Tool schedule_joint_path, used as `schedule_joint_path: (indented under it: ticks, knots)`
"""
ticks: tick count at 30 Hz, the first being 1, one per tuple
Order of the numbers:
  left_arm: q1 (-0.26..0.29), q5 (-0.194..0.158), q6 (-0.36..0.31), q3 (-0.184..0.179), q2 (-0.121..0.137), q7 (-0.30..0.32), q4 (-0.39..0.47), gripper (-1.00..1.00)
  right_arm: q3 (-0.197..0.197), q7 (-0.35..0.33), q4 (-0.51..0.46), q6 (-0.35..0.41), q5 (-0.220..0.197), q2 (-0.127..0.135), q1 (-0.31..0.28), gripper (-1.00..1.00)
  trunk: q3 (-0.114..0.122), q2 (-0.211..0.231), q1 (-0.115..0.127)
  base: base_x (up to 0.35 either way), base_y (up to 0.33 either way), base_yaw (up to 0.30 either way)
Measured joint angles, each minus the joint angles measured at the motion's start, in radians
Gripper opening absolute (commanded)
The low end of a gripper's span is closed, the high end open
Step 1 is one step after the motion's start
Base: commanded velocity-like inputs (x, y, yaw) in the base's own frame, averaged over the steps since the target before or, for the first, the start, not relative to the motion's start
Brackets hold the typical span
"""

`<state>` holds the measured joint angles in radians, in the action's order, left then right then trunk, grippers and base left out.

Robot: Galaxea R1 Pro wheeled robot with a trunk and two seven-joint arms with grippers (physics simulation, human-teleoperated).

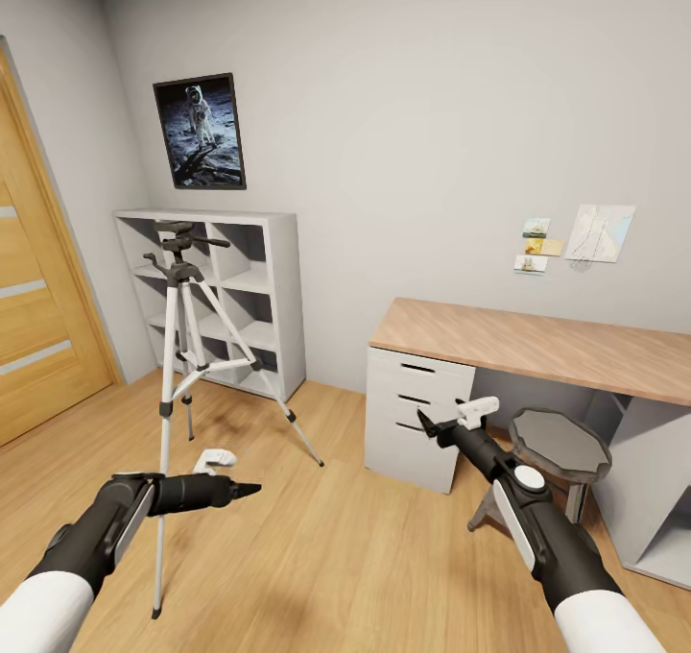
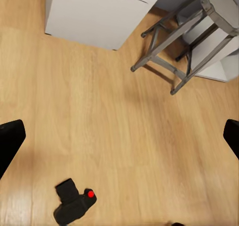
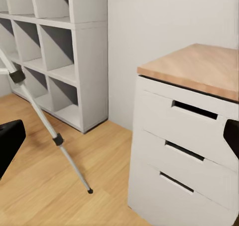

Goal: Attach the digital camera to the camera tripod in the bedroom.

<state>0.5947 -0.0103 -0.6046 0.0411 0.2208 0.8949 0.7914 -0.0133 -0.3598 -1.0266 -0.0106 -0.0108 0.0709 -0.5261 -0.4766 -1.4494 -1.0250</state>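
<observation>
Wood floor (image 2: 124, 136) carries the camera (image 2: 73, 204), which lies out in the open, well away from the tripod (image 1: 182, 346) by the shelf (image 1: 259, 288), so nothing is joined yet, and both grippers (image 1: 251, 489) (image 1: 424, 426) have fingers apart, holding nothing.

Open floor (image 1: 355, 528) between tripod (image 1: 182, 346) and stool (image 1: 559, 447) (desk-side).
</observation>
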Motion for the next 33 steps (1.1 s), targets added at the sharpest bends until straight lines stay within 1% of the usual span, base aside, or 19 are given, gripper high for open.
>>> schedule_joint_path:
  ticks: [6, 11, 18, 30, 33]
  knots:
    - [0.000, 0.000, 0.001, 0.029, -0.001, 0.000, 0.004, 1.00, 0.003, 0.000, -0.034, -0.032, -0.010, -0.003, -0.002, 1.00, 0.000, 0.000, 0.000, 0.000, 0.000, 0.000]
    - [0.000, 0.000, -0.001, 0.053, -0.001, 0.001, 0.032, 1.00, 0.004, 0.000, -0.062, -0.061, -0.011, -0.003, -0.002, 1.00, -0.016, -0.035, -0.019, 0.000, 0.000, 0.000]
    - [0.000, 0.000, -0.001, 0.056, -0.006, 0.012, 0.071, 1.00, 0.006, 0.000, -0.100, -0.100, -0.011, -0.004, -0.002, 1.00, -0.038, -0.084, -0.046, 0.000, 0.000, 0.000]
    - [0.000, 0.001, 0.001, 0.057, -0.007, 0.078, 0.138, 1.00, 0.006, 0.000, -0.098, -0.167, -0.011, -0.004, -0.001, 1.00, -0.075, -0.168, -0.092, 0.000, 0.000, 0.000]
    - [0.000, 0.001, 0.001, 0.057, -0.007, 0.079, 0.155, 1.00, 0.006, -0.001, -0.097, -0.184, -0.011, -0.004, -0.001, 1.00, -0.085, -0.189, -0.103, 0.000, 0.000, 0.000]
